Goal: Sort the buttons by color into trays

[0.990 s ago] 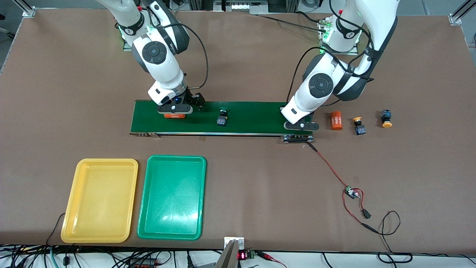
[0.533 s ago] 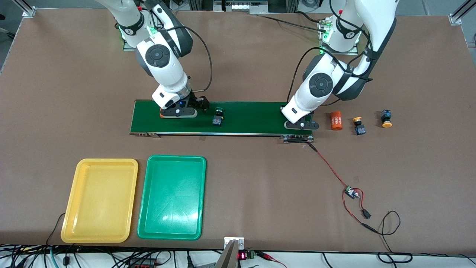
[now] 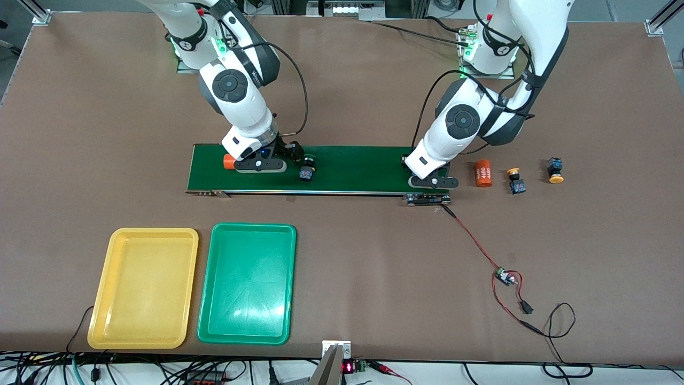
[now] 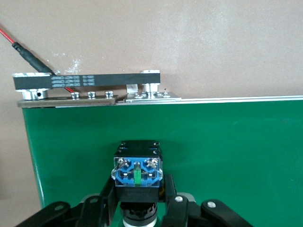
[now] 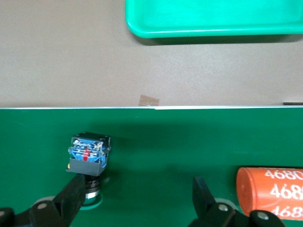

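Left wrist view alone shows the left hand (image 4: 137, 208) clamping a button (image 4: 137, 170) — right hand (image 5: 137, 198) wide.

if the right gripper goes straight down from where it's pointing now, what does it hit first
Probably the conveyor belt. The right gripper stands open over it, with bare green between its fingers. The green-capped button sits by one fingertip and the orange cylinder outside the other, so either might be clipped.

You had the right gripper (image 3: 260, 167) low over the conveyor belt (image 3: 352, 170), beside a green-capped button (image 3: 306, 167); both trays (image 3: 144, 289) lay empty.
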Robot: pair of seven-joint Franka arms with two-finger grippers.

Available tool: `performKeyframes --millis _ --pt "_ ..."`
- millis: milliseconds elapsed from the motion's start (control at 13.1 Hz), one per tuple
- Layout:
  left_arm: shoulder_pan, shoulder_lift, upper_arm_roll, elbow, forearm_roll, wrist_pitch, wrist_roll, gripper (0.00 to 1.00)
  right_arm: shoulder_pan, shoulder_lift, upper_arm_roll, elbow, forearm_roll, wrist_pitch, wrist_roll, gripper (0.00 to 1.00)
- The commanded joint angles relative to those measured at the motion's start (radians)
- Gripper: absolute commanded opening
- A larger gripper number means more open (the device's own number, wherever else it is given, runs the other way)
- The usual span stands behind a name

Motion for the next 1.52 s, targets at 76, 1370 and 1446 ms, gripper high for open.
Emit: performKeyframes --millis 76,1370,1446 --pt "-0.007 -0.023 0.014 -0.005 -0.015 0.010 0.011 1.00 0.028 0.029 -0.012 0.038 -0.021 -0.014 0.030 1.00" --pt "0.375 -0.098 0.038 -0.040 -0.003 -0.151 0.341 1.00 0.042 0.079 -0.041 0.053 -0.024 -0.011 0.029 1.00" --pt "0.377 -0.100 0.037 -0.065 -0.003 -0.142 0.341 1.00 0.041 0.082 -0.043 0.055 -0.024 -0.011 0.029 1.00"
